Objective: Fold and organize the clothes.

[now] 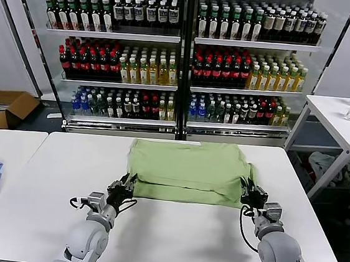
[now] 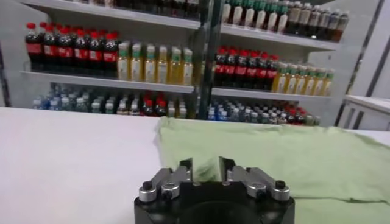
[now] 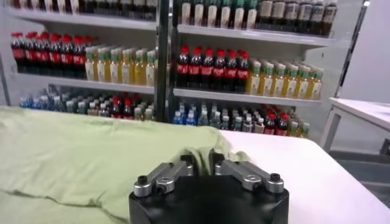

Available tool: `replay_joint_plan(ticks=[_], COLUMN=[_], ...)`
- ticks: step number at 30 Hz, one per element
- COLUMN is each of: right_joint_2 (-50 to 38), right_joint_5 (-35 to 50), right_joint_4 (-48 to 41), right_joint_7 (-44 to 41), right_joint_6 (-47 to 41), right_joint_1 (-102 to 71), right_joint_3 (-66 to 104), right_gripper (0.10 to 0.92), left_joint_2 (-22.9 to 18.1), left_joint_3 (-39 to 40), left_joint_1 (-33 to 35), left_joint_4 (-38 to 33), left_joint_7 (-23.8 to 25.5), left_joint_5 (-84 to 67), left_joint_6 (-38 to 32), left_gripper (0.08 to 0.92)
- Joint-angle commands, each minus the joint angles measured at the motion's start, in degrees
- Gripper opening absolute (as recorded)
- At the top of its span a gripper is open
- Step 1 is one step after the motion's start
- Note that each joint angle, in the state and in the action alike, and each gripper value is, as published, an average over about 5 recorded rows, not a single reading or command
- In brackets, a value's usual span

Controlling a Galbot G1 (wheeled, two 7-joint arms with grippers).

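- On the white table [image 1: 171, 231], head view: folded green polo shirt [image 1: 186, 170] lies mid-table; left gripper [image 1: 122, 188] and right gripper [image 1: 253, 194] sit at its near corners.
- Left wrist view: jaws narrowly parted at the shirt's edge [image 2: 292, 161], holding nothing.
- Right wrist view: jaws narrowly parted over cloth [image 3: 91, 158]; bottle-filled cooler shelves [image 3: 244, 73] behind.

Bright, even overhead light, soft shadows on the table [image 1: 171, 231]; wrist views slightly blurred.

You stood before glass-fronted drinks coolers [image 1: 183, 57] stocked with bottles, white tables [image 1: 183, 232] ahead, cardboard box [image 1: 2, 108] on the floor.
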Motion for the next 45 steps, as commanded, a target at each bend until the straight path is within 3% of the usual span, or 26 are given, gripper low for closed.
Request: replay_joint_plan(ticks=[1,10,14,17,19,39,45], right_joint_2=[0.4,-0.4,0.2,0.6,0.8,0.3,-0.1], right_joint_5=[-3.5,-0.7,0.6,2.9,4.8,8.7,8.5], right_joint_4=[0.8,3.5,1.6,0.2,-0.7,-2.0,1.7], right_joint_7=[-0.1,1.9,3.1,3.5,3.7,3.3,3.0], right_joint_6=[-1.6,-3.3,-6.5,-8.1,-8.9,-8.6,-7.6], right_joint_1=[-0.4,-5.8,-5.2,-4.3,-3.6,-3.2,-7.0], right_joint_3=[-0.9,4.0,3.8,3.2,2.6,0.8,2.1], right_gripper=[0.536,0.783,0.819,0.799,0.756,0.183,0.138], left_joint_2=[-0.1,-0.4,-1.1,-1.3,-1.3,-0.8,-0.6], left_joint_3=[-0.6,-0.4,0.6,0.8,0.9,0.7,0.1], left_joint_1=[2.1,6.5,4.9,3.6,3.1,3.3,7.7], left_joint_4=[-2.0,-3.8,-2.0,-0.7,-0.2,0.4,-4.1], left_joint_7=[-1.1,-1.3,-1.6,-2.1,-2.2,-2.5,-2.9], left_joint_5=[1.1,1.7,1.9,1.8,1.7,-0.6,-1.0], left_joint_6=[0.0,1.4,2.8,3.2,3.2,3.9,3.5], left_gripper=[0.499,0.75,0.81,0.815,0.787,0.186,0.087])
